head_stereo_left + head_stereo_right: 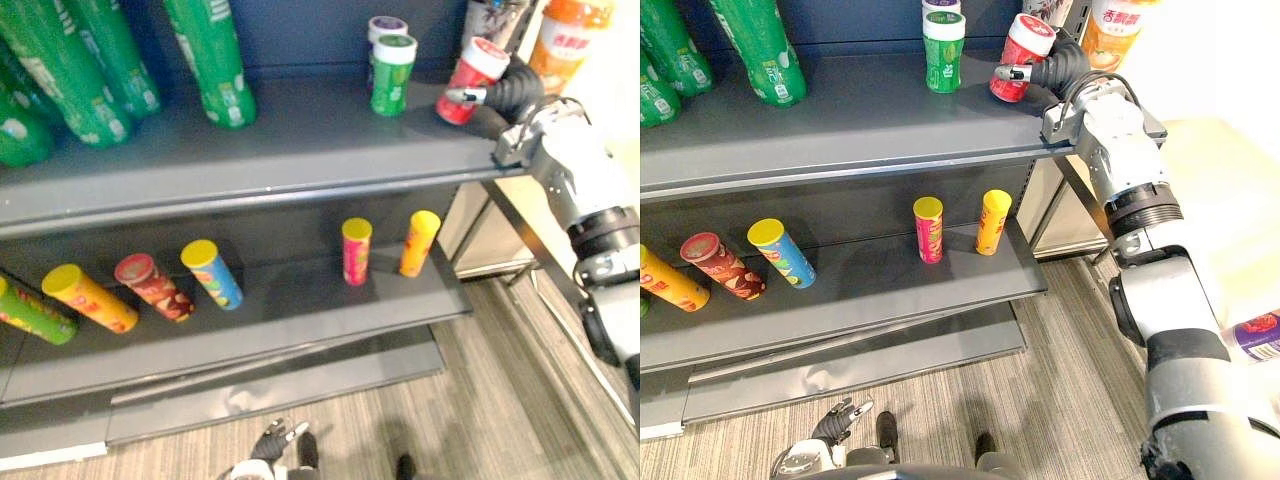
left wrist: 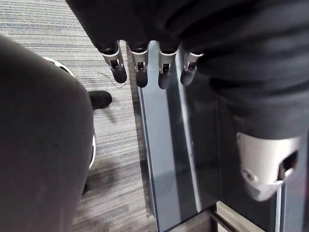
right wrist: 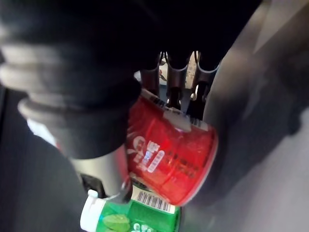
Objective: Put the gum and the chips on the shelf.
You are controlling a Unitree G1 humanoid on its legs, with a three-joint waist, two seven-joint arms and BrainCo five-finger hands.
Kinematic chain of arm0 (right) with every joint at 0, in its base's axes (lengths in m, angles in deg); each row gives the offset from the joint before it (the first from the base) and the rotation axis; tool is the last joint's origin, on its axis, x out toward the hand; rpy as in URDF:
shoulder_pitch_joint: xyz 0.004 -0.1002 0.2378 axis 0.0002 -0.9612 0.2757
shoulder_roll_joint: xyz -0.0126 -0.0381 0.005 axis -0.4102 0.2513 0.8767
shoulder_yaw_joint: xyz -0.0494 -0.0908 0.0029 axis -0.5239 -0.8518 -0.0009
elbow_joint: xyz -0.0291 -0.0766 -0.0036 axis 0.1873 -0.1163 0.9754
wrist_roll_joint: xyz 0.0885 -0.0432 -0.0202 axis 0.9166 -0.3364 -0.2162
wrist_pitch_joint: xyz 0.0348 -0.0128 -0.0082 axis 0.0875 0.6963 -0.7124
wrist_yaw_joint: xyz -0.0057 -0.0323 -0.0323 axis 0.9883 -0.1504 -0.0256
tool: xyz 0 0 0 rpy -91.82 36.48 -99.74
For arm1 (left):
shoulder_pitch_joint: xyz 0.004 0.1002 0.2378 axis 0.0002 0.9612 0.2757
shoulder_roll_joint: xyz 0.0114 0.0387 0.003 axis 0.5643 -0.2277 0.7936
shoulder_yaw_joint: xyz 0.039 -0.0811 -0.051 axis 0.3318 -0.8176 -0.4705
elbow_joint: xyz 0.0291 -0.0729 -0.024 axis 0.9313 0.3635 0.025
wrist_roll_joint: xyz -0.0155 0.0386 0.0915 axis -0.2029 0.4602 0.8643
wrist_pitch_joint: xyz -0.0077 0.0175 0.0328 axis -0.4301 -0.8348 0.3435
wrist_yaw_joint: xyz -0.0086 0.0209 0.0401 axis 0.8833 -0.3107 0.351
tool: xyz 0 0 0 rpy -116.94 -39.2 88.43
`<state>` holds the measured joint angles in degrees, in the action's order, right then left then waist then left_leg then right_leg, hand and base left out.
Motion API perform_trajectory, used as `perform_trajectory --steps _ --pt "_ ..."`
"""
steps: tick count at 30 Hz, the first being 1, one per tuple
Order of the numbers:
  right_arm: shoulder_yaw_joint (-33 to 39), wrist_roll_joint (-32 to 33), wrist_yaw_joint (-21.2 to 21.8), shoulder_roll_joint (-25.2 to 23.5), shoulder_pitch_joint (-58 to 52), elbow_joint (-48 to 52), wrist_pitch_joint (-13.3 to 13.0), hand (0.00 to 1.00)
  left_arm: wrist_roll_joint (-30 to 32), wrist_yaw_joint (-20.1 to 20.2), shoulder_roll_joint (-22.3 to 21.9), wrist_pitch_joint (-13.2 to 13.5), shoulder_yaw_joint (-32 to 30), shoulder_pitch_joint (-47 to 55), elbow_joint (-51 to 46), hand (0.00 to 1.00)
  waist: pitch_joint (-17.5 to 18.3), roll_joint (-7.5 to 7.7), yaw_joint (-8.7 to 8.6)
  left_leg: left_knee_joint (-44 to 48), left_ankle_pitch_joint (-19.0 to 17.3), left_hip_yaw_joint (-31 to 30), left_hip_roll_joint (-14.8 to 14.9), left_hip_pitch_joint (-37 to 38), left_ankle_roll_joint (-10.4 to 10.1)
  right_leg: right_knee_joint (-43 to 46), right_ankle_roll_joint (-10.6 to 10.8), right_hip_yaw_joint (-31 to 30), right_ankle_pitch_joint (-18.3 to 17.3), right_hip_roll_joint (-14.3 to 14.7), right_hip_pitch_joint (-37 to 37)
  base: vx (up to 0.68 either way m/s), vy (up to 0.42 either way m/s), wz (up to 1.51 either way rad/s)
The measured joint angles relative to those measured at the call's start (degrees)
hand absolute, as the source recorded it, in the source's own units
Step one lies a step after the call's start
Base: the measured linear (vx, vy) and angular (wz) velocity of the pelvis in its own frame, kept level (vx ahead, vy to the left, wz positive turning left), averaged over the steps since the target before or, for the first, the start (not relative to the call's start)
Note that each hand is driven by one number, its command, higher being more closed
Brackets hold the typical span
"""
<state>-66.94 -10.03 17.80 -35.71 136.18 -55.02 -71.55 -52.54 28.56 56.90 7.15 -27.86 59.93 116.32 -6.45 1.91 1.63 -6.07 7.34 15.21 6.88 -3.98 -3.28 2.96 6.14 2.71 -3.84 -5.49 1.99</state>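
Note:
A red gum bottle (image 1: 472,78) with a white lid leans tilted at the right end of the upper shelf (image 1: 300,150). My right hand (image 1: 512,92) is shut on the red gum bottle (image 3: 174,159), with its thumb across the front and its fingers (image 3: 175,92) behind. A green gum bottle (image 1: 392,75) stands upright just to its left, with a purple-lidded one (image 1: 385,28) behind. On the lower shelf (image 1: 300,310), a pink chips can (image 1: 355,250) and an orange one (image 1: 418,243) stand upright. My left hand (image 1: 278,440) hangs low over the floor, its fingers (image 2: 140,70) straight and empty.
Several chips cans stand upright on the left of the lower shelf: blue (image 1: 212,273), red (image 1: 153,286), orange (image 1: 90,297) and green (image 1: 35,312). Tall green bottles (image 1: 210,60) stand at the upper shelf's left. An orange bottle (image 1: 565,40) stands beyond the shelf's right end.

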Motion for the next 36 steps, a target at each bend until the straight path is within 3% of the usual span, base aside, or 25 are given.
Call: perform_trajectory --steps 13,21,22,36 --pt "0.07 -12.80 1.40 -2.60 3.67 -4.35 -0.98 1.00 0.15 -0.04 0.41 -0.01 0.04 -0.49 0.00 0.00 -0.53 0.90 0.15 0.00 0.17 -0.14 0.07 0.16 0.12 0.13 -0.09 0.10 -0.02 0.16 -0.31 0.04 -0.005 0.00" --pt "0.05 -14.83 1.74 -3.43 3.69 -5.05 -1.61 1.00 0.20 -0.02 0.41 -0.04 0.06 -0.48 0.08 0.00 -0.53 0.90 0.15 0.00 0.54 -0.34 0.68 0.29 -0.28 0.45 -0.19 0.23 -0.05 0.73 -0.35 0.00 -0.001 0.00" --pt "0.02 -14.86 1.78 -3.59 3.69 -5.20 -1.60 0.00 0.20 -0.02 0.42 -0.05 0.06 -0.49 0.09 0.00 -0.53 0.90 0.14 0.00 0.59 -0.36 0.76 0.34 -0.33 0.62 -0.31 0.23 -0.13 0.81 -0.33 0.00 0.000 0.00" --pt "-0.34 -14.83 2.13 -3.67 3.34 -6.08 -1.21 0.00 0.21 0.01 0.72 -0.10 0.00 -0.48 0.04 0.00 -0.50 1.57 0.04 0.00 0.73 -0.31 0.78 0.53 -0.32 0.71 -0.39 0.09 -0.20 0.81 -0.25 0.00 0.000 0.00"
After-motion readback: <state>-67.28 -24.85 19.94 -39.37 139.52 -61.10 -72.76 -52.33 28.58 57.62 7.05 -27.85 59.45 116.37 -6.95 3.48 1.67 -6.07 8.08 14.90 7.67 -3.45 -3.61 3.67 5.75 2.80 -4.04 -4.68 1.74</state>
